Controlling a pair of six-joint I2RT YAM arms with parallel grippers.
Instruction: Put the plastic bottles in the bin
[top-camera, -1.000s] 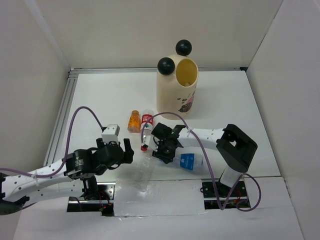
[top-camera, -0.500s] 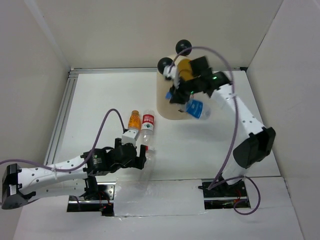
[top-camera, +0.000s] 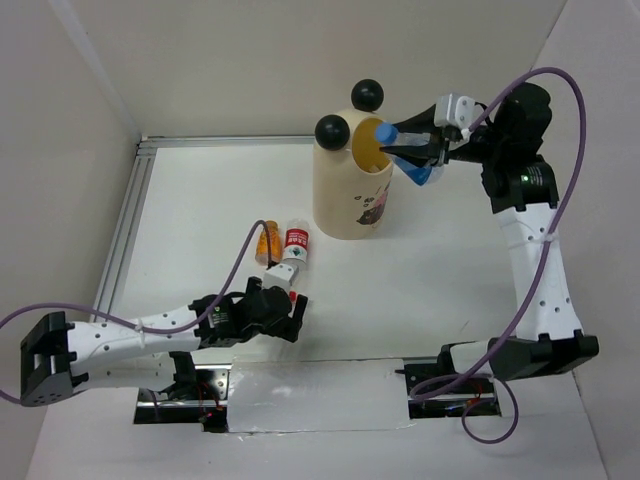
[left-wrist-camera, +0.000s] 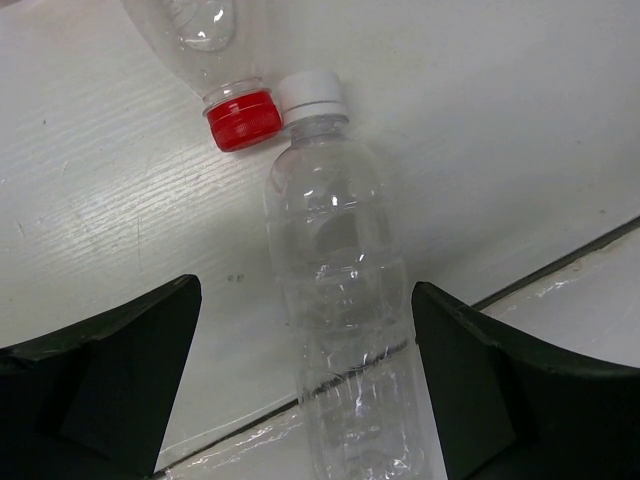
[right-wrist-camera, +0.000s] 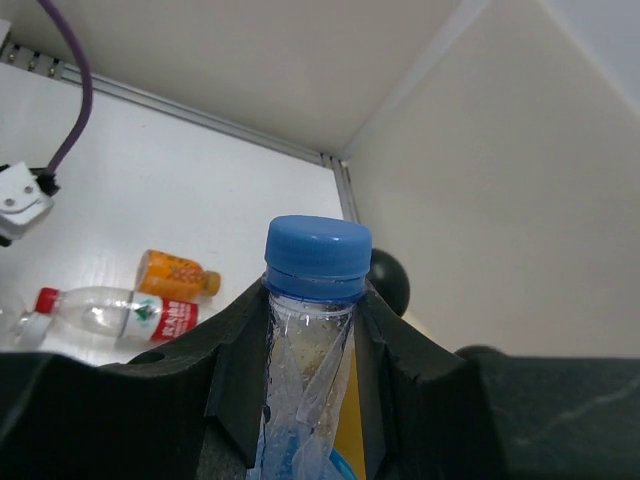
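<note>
Gripping, right arm: the right fingers are closed on the neck of a clear plastic bottle with a blue cap and blue label, one finger on each side just below the cap
Held bottle's place: in the air at the far right rim of the bin, tilted, with its cap over the open mouth and its body outside to the right
Bin: a tall cream cylinder bin with two black ball ears on its rim and a cartoon print on its side, upright at the far middle of the white worktop
Left arm: the left fingers stand wide open, low over the near worktop, one on each side of a clear plastic bottle with a white cap that lies flat; the left finger is apart from it, the right finger just beside it
Lying loose: a clear plastic bottle with a red cap and red label lies just beyond the left fingers, its cap right against the white cap; a short amber-orange plastic bottle lies just left of it
</note>
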